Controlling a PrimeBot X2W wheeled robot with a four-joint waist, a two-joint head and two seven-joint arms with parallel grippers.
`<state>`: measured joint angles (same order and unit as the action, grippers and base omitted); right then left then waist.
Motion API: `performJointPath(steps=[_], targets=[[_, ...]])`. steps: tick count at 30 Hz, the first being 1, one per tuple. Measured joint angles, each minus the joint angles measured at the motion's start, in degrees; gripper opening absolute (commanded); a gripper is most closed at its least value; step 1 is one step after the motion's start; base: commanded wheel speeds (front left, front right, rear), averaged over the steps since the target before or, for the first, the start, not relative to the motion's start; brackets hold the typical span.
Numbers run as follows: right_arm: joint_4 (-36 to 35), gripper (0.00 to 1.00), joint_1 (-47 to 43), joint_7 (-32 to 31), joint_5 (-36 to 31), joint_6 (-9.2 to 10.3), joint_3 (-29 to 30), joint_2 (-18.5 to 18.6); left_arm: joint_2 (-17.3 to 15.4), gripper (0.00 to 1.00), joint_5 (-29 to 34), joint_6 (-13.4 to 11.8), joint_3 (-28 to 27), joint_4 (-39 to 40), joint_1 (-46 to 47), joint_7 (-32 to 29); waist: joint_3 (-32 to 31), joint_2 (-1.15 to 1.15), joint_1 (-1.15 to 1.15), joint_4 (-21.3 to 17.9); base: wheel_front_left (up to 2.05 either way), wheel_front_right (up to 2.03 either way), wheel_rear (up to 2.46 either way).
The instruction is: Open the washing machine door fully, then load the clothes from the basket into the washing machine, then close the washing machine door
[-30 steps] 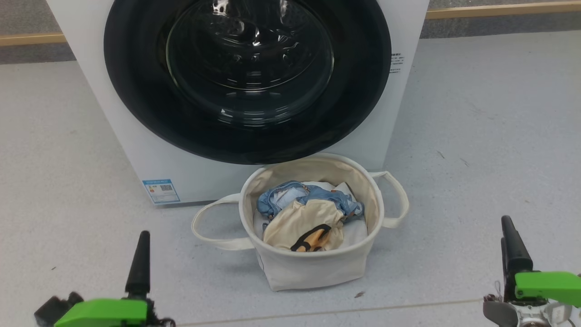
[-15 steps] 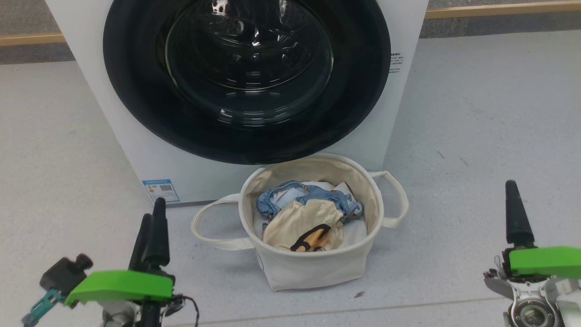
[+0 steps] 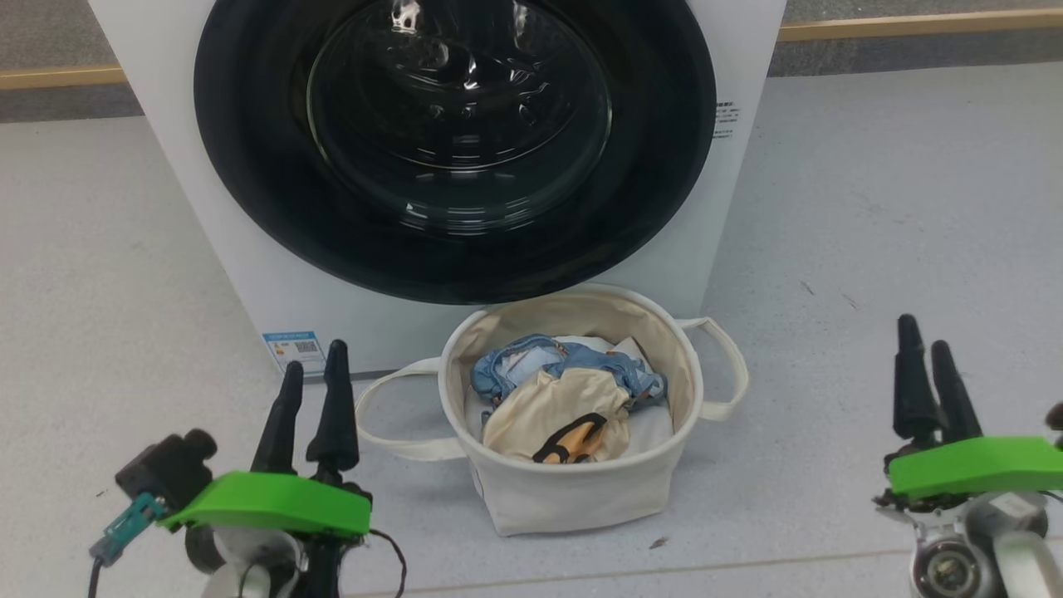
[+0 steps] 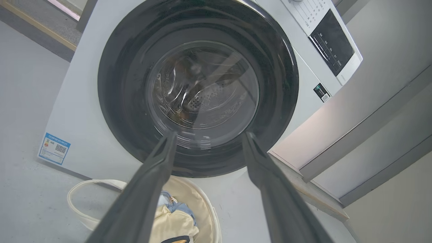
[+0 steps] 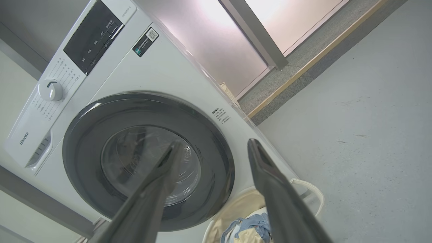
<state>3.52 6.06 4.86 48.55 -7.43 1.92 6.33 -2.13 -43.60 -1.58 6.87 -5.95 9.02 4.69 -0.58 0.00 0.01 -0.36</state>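
Your washing machine door (image 3: 455,149) is sitting shut on the washing machine (image 3: 249,282). The basket (image 3: 573,490) is standing on the floor (image 3: 872,208) just in front, holding the clothes (image 3: 556,399). Your left tool (image 3: 314,359) and right tool (image 3: 923,335) are hanging beside it, fingers spread, gripping nothing.

The door (image 3: 249,191) has a glossy black plastic rim around a clear, shiny glass bowl. Behind it, in the left wrist view, the drum (image 4: 206,98) looks like perforated steel. The machine (image 3: 282,291) is smooth white with a slight sheen. The basket (image 3: 573,494) is matt cream canvas. Its clothes (image 3: 565,390) are blue denim and soft cream cloth. The floor (image 3: 897,208) is matt, speckled grey. At lower left, matt black fingers (image 3: 336,407) rise from a bright green plastic cover (image 3: 274,502).
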Motion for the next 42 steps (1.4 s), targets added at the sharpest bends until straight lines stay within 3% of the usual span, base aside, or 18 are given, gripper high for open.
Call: performJointPath(steps=[8,19,34,42], targets=[[1.76,1.0,0.78,1.3,-7.13,0.0,-2.29,0.2,-0.67,1.0,7.72,-1.99,3.38,-0.29,0.63,1.47,0.05,0.0,0.0,-0.08,0.0,0.0,0.0],[4.17,1.0,0.88,3.0,-15.66,0.0,-3.25,-0.42,-0.89,1.0,14.18,-5.54,5.86,-7.1,1.35,3.08,0.09,0.0,0.0,0.05,0.0,0.0,0.0],[9.8,1.0,0.86,5.3,-21.29,0.0,-3.59,-2.68,-0.51,1.0,15.36,-6.08,7.01,-13.15,3.09,5.52,0.63,0.0,0.0,0.05,0.0,0.0,0.0],[10.15,1.0,0.86,6.47,-27.1,0.0,-4.42,-3.16,-0.49,1.0,17.07,-8.82,9.23,-14.39,3.21,6.61,0.76,0.0,0.0,0.19,0.0,0.0,0.0]])
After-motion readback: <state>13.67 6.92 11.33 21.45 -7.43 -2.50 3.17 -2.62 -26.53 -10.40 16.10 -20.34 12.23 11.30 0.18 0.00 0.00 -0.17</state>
